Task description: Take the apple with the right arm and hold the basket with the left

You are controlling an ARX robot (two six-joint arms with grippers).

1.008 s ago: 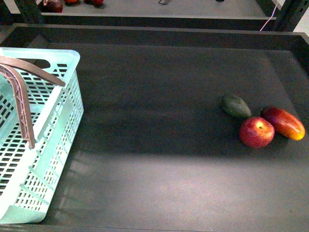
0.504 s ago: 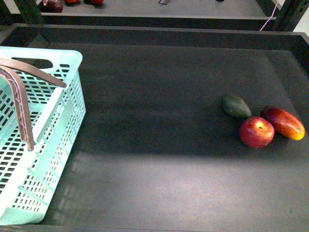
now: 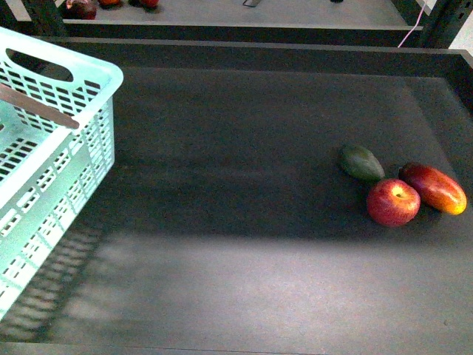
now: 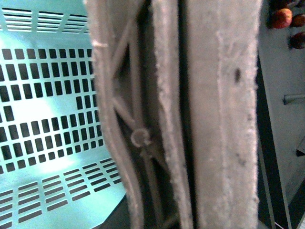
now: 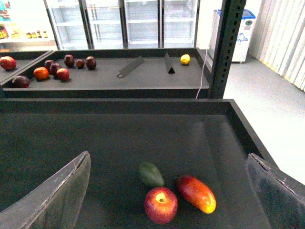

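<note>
The red apple lies on the dark tray at the right, between a dark green fruit and a red-orange mango. It also shows in the right wrist view, between and beyond my open right gripper, whose fingers stand wide apart. The mint-blue basket is at the far left, tilted and lifted, one brown handle showing. In the left wrist view my left gripper is shut on the basket's brown ribbed handle, with the slotted basket wall behind it. Neither arm shows in the front view.
The dark green fruit and the mango touch or nearly touch the apple. The tray has a raised rim. A dark post stands behind the tray's far right corner. A further shelf holds several fruits.
The basket has risen and tilted, its near end swinging up and left out of the front view; its shadow now falls on the tray. The fruits have not moved.
</note>
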